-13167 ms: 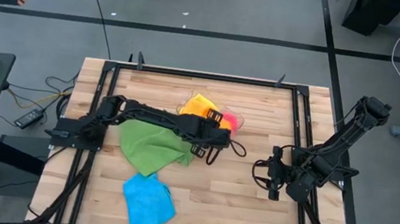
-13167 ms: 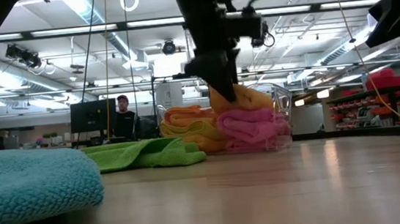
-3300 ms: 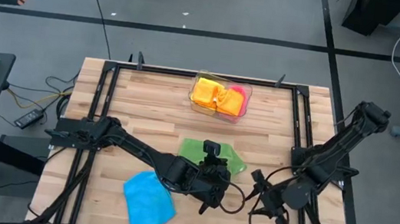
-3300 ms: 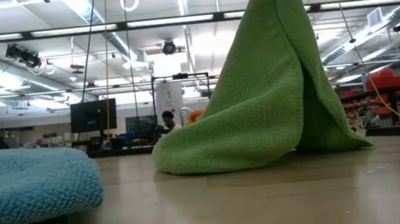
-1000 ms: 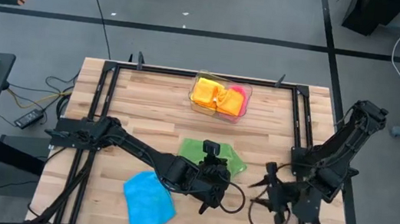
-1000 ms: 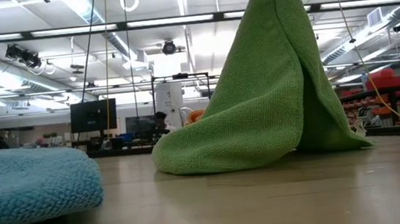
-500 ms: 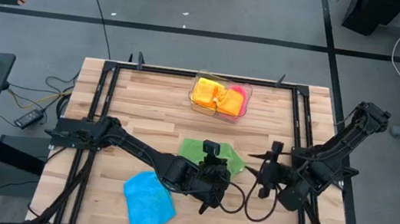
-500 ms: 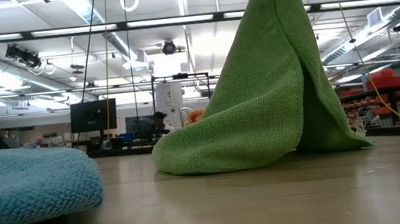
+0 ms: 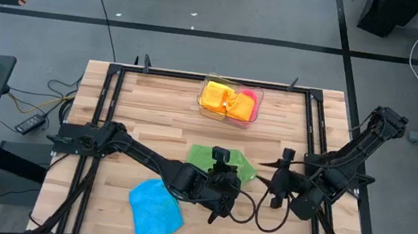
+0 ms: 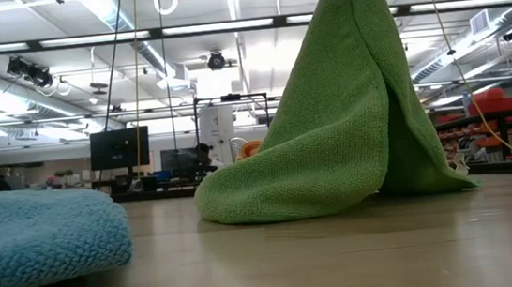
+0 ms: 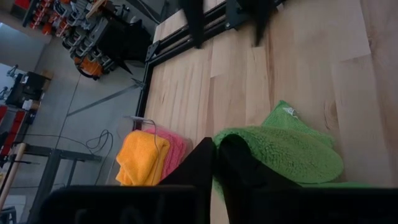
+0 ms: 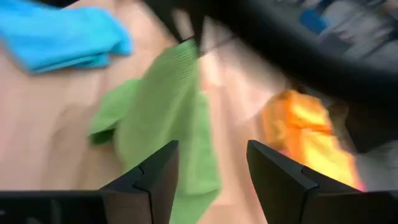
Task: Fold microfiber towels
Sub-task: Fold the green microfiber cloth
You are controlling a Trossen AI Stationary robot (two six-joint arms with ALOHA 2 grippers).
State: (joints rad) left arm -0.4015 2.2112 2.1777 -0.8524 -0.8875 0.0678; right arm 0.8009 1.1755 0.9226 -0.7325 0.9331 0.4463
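Since a second ago our right gripper [image 9: 276, 177] has swung in toward the green towel [image 9: 223, 161], fingers apart and empty. Our left gripper [image 9: 220, 185] pinches the towel's corner, lifting it at mid-table.

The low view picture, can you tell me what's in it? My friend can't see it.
A green towel hangs from the top of the picture like a tent, its bottom edge bunched on the wooden table. A fluffy blue towel lies on the table close by at the left, and a big workshop room shows behind.
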